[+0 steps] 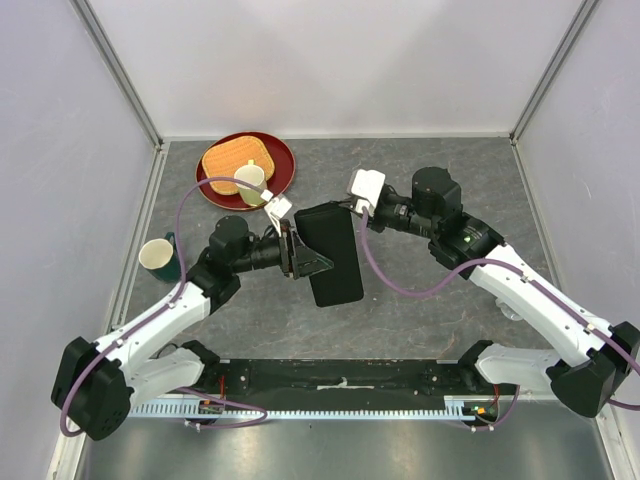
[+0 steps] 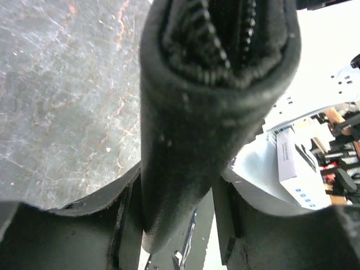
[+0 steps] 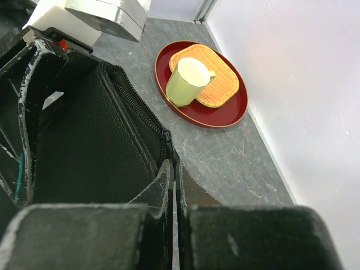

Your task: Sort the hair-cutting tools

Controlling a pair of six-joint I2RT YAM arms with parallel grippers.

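A black rectangular zip case [image 1: 335,262] is held between both grippers at the table's middle. My left gripper [image 1: 300,262] is shut on the case's left long edge; in the left wrist view the case [image 2: 197,112] fills the space between my fingers, zip teeth showing at its top. My right gripper [image 1: 352,208] is at the case's far end. In the right wrist view its jaws [image 3: 175,185] are pressed nearly together on the zip pull [image 3: 169,140] at the corner of the case [image 3: 84,146]. No combs or scissors show in any view.
A red round plate [image 1: 283,160] at the back left carries a woven orange mat [image 1: 228,160] and a pale green cup [image 1: 250,178]; it also shows in the right wrist view [image 3: 225,115]. A white-and-green cup [image 1: 158,256] stands by the left wall.
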